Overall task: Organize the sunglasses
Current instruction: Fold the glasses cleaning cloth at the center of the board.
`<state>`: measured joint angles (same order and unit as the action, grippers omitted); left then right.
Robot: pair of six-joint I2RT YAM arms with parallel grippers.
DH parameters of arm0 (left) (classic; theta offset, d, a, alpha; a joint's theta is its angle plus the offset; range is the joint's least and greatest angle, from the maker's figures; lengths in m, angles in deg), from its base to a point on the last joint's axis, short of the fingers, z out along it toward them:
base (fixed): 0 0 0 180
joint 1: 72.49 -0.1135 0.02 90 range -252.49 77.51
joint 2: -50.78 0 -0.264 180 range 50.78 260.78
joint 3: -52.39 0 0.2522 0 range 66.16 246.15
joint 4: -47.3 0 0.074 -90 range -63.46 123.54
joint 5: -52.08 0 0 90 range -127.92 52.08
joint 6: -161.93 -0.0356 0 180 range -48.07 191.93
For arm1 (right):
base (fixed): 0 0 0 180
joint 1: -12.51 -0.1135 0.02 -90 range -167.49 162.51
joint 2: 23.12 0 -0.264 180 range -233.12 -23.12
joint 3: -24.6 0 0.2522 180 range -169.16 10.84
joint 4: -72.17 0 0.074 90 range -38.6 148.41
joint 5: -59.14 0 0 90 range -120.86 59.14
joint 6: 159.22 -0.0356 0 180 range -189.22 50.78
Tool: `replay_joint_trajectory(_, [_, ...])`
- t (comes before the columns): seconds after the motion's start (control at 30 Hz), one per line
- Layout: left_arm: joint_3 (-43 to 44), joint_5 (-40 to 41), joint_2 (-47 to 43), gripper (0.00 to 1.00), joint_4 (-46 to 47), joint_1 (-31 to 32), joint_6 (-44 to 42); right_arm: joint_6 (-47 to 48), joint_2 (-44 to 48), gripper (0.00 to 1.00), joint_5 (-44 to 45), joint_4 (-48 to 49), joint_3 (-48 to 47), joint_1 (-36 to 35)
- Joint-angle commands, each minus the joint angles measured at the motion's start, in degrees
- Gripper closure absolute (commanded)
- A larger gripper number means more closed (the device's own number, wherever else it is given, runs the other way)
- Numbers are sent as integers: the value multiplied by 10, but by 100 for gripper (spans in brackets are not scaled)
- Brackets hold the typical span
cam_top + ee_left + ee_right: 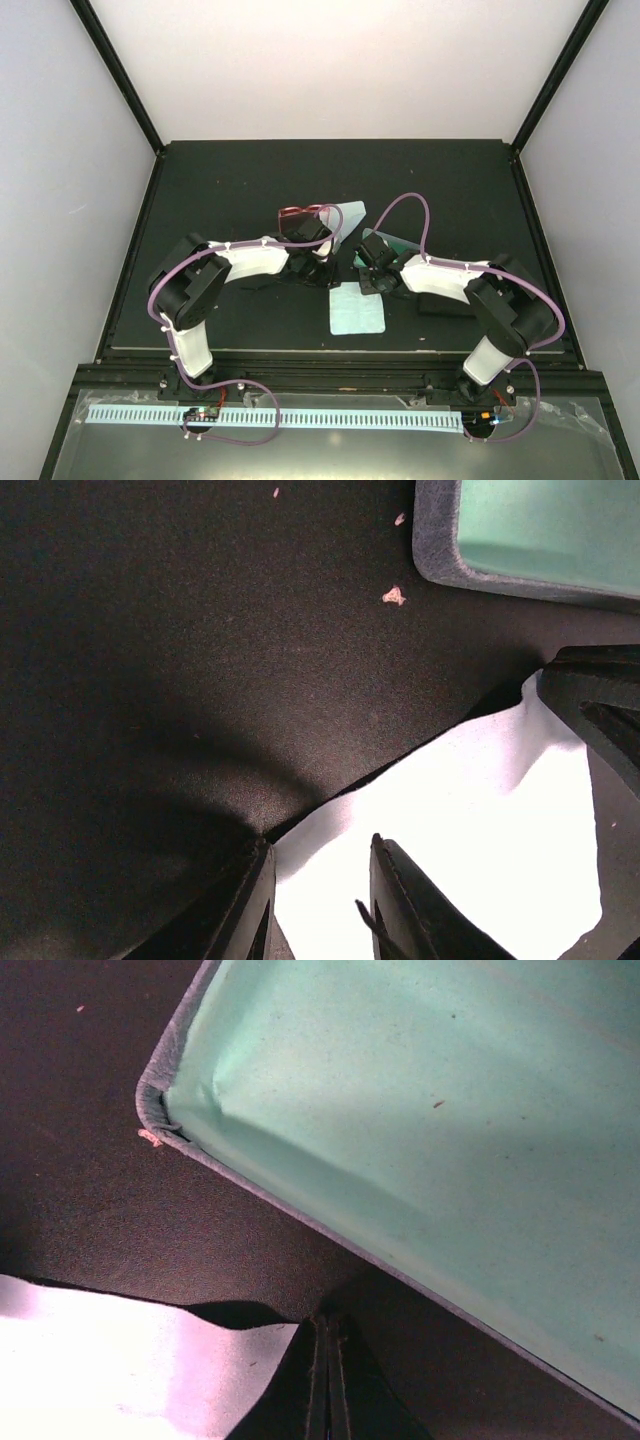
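Closest to the arm bases, a light blue cloth (357,310) lay flat on the dark table (220,190), with a closed black case (445,302) just beside it on the right, under the right arm's forearm. Both wrists had their noses down over the far edge of that cloth. On my left wrist feed, the left gripper (320,842) stood partly open, its two fingers parted over the cloth's washed-out corner with nothing held between them. On the right wrist feed, the right gripper (325,1322) had its fingers pressed flat together. The cloth's edge ran right up to them, but I could not tell whether any of it was pinched. Just past the fingers sat an open case (450,1140) with a teal lining and a grey rim, empty where I could see into it. Farther back, the red sunglasses (298,213) rested on the table beyond the left wrist, touching a second pale cloth (350,214) on their right.
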<state>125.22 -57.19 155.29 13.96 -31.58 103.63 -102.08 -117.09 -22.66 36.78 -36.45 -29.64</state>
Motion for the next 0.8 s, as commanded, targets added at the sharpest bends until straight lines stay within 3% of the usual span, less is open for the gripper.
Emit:
replay_joint_trajectory(0.0, [6,17,22,74,-49,5,-13,17,-19,99,-27,-32,8,2])
replay_joint_trajectory(0.1, [5,18,24,74,-53,6,-22,36,-10,99,-21,-44,5,2])
replay_joint_trajectory(0.37, [12,24,38,85,-64,11,-37,95,-2,99,-63,-46,1,3])
replay_joint_trajectory(0.63, [14,23,41,90,-66,17,-41,95,4,99,-71,-47,-2,3])
replay_joint_trajectory(0.77, [7,31,34,98,-62,18,-40,81,11,99,-61,-42,4,3])
